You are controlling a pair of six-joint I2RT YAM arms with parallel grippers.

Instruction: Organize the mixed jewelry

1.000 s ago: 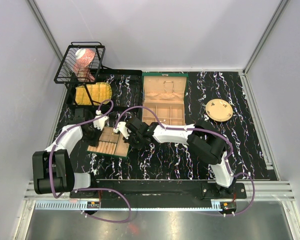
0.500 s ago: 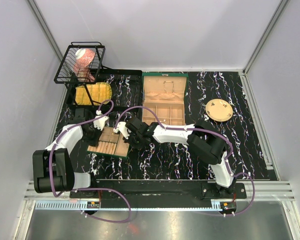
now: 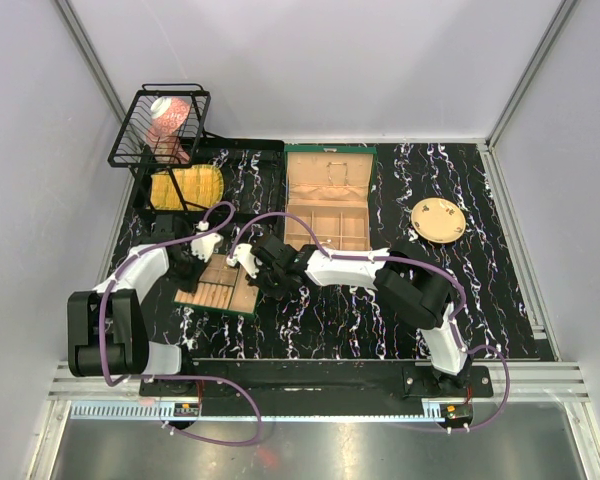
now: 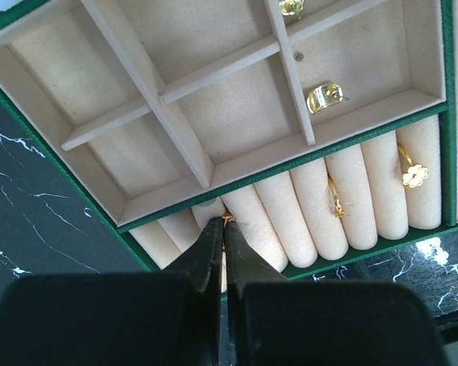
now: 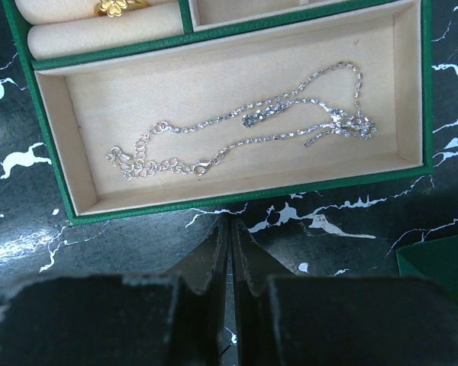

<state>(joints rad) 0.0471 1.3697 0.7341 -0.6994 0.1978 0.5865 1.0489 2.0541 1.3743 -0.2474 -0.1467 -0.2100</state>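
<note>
**Inspector:** Left tool?

**Observer:** Left tool (image 4: 224, 227) is closed tight, tips on the ring rolls (image 4: 305, 206) of the tray (image 4: 351, 141). A gold speck (image 4: 227, 217) sits at the tips; grip unconfirmed. Gold rings (image 4: 414, 174) are lodged further along.

**Inspector:** Right tool?

**Observer:** Right tool (image 5: 229, 229) is closed and empty, over the surface (image 5: 99, 244) just beside the tray. A silver chain (image 5: 252, 130) lies in the adjoining compartment.

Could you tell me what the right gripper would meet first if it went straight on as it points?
Probably the marble surface, just below the right gripper; depth is unclear.
</note>
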